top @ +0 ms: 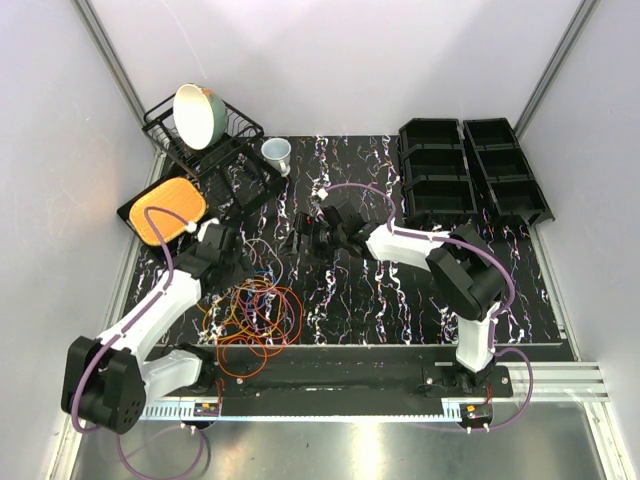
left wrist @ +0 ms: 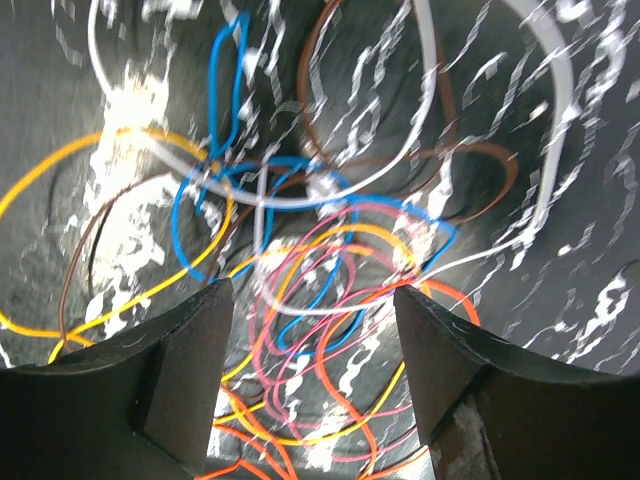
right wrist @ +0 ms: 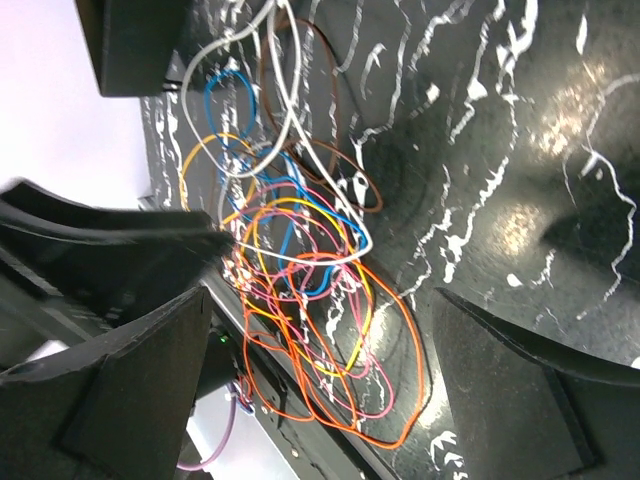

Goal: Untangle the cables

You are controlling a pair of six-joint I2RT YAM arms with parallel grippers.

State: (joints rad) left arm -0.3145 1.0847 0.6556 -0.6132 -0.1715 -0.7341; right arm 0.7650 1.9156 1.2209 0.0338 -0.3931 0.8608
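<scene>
- The cables are lying in one loose tangle on the bench, on its left part, close to the near edge.
- The tangle is stretching from the orange loops at the near side to the white loops farther in.
- The left hand is hovering right over this tangle. Its jaws are standing apart and are holding nothing, with blue and pink strands showing in the gap below.
- The right hand is standing wide open and empty. It is looking at the tangle from the side of the white loops.
- In the overhead view the left hand is the nearer one, so I am judging that the next grasp belongs to it.
- The left wrist picture is sharp, and a white strand lies closest.
</scene>
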